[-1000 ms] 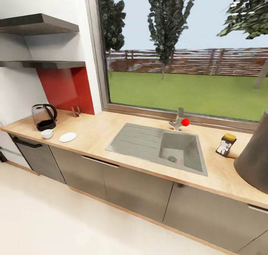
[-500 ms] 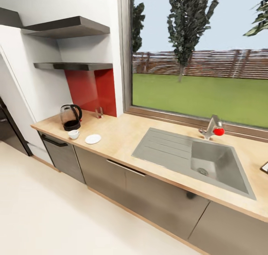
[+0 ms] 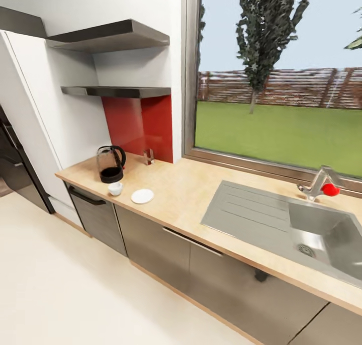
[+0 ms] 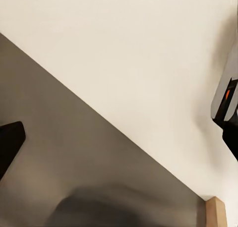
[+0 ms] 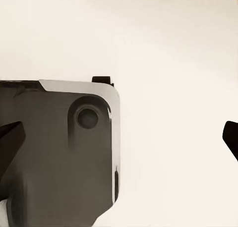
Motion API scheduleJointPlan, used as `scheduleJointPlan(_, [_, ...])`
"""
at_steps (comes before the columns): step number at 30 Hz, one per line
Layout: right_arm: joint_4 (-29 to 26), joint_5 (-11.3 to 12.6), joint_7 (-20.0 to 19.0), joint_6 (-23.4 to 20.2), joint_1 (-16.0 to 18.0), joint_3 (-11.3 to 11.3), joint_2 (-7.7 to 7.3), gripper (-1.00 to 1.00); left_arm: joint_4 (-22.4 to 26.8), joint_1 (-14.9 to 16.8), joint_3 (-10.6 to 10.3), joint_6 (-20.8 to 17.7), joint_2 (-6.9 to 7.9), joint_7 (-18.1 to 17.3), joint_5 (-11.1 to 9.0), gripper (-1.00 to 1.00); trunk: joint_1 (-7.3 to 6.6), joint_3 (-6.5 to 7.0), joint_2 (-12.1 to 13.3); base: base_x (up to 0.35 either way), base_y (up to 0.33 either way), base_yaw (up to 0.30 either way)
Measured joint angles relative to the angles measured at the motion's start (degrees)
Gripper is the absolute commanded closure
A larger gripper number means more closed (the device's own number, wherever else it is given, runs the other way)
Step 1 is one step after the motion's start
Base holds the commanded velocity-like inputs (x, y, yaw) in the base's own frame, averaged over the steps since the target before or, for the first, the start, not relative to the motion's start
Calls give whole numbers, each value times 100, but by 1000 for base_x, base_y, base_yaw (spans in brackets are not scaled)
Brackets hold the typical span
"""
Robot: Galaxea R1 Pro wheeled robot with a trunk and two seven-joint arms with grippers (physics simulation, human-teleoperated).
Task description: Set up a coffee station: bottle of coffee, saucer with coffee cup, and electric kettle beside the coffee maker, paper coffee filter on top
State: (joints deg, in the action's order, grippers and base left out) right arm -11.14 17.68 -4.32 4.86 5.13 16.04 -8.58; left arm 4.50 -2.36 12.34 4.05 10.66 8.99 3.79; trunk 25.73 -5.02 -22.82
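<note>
On the wooden countertop [image 3: 191, 189], near its left end, stands a glass electric kettle [image 3: 110, 164] with a black base and handle. A small white coffee cup [image 3: 115, 188] sits just in front of it. To the cup's right a white saucer [image 3: 142, 196] lies flat, apart from the cup. Two dark shelves [image 3: 118, 90] hang on the wall above; nothing can be made out on them. My left gripper [image 4: 119, 142] hangs open over pale floor and a grey surface. My right gripper [image 5: 119, 138] is open above the robot's dark base, holding nothing.
A steel sink [image 3: 306, 234] with a drainboard and a red-knobbed faucet [image 3: 322, 184] fills the counter's right part under a wide window. A small holder [image 3: 149, 156] stands by the red backsplash. A dark appliance [image 3: 12, 169] stands at far left. Pale floor lies before the grey cabinets [image 3: 156, 249].
The whole picture has slid rightward as the camera turned left: the sink moved toward the right edge and a dark appliance came in at left. Kettle, cup and saucer kept their places.
</note>
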Motion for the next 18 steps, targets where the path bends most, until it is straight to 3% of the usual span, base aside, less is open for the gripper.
scheduleJointPlan(18, [0, 0, 0, 0, 0, -5, 0, -100, 0, -9, 1, 49, 7, 0, -4, -100, 0, 0, 0, 269, 239, -1])
